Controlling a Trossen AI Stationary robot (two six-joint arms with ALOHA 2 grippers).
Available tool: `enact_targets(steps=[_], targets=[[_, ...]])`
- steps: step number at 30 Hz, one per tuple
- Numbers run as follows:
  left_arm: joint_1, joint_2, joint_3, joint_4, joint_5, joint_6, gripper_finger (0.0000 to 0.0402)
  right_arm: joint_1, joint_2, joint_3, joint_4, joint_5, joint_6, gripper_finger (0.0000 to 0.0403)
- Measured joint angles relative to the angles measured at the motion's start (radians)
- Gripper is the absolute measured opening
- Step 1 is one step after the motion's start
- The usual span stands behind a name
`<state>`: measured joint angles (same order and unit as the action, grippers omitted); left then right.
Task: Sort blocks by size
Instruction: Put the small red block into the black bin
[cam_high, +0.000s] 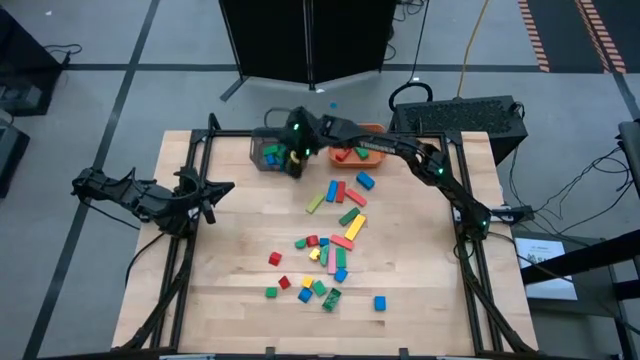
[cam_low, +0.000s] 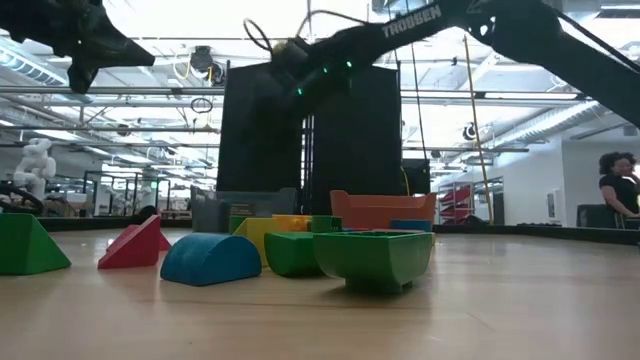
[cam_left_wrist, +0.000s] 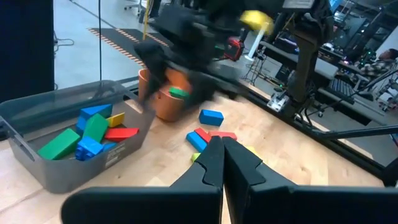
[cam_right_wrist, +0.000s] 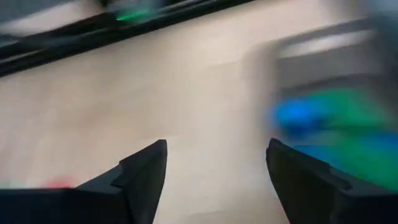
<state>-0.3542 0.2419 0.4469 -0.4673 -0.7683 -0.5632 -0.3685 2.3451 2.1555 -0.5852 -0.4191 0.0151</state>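
Reaching from its base at three o'clock on the table (cam_high: 230, 300), the right arm stretches long and nearly flat toward twelve o'clock, its wrist bent down over the grey bin (cam_high: 268, 152). The right gripper (cam_high: 294, 160) hangs at that bin's inner edge; in its own wrist view the two dark, wedge-shaped fingers (cam_right_wrist: 144, 168) stand well apart with nothing between them, bare wood and blurred blue and green shapes beyond. The left arm is folded at nine o'clock, raised off the wood, and the left gripper (cam_left_wrist: 222, 163) has its fingers pressed together, empty.

The grey bin is a smooth, thin-walled plastic box holding blue, green, red and yellow bars. Just beside it toward one o'clock sits the orange bin (cam_high: 362, 150), rounded, with small pieces inside. The blocks (cam_high: 330, 245) are matte, solid-coloured pieces, some cubes and some longer bars, scattered over the pale grained tabletop from the centre down toward six o'clock. A yellow piece shows by the right gripper, though contact cannot be told.
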Motion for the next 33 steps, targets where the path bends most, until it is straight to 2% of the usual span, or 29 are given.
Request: enact_targets(steps=[2, 4, 9, 12, 14, 18, 33], targets=[[0.000, 0.000, 0.000, -0.007, 0.000, 0.000, 0.0000, 0.051, 0.000, 0.000, -0.030, -0.084, -0.002, 0.0257], [0.000, 0.000, 0.000, -0.023, 0.000, -0.003, 0.0000, 0.115, 0.004, -0.001, -0.052, -0.078, -0.037, 0.0256], [0.000, 0.000, 0.000, -0.043, 0.000, -0.007, 0.0000, 0.276, 0.010, -0.006, -0.018, 0.054, -0.179, 0.0259], [0.000, 0.000, 0.000, -0.044, 0.000, -0.007, 0.0000, 0.353, 0.014, -0.012, 0.014, 0.144, -0.351, 0.0260], [0.000, 0.000, 0.000, -0.044, 0.000, -0.007, 0.0000, 0.384, 0.024, -0.012, 0.036, 0.159, -0.462, 0.0260], [0.000, 0.000, 0.000, -0.044, 0.001, -0.007, 0.0000, 0.411, 0.047, -0.012, 0.060, 0.156, -0.549, 0.0260], [0.000, 0.000, 0.000, -0.058, 0.043, -0.034, 0.0000, 0.404, 0.130, -0.013, 0.089, 0.077, -0.649, 0.0254]])
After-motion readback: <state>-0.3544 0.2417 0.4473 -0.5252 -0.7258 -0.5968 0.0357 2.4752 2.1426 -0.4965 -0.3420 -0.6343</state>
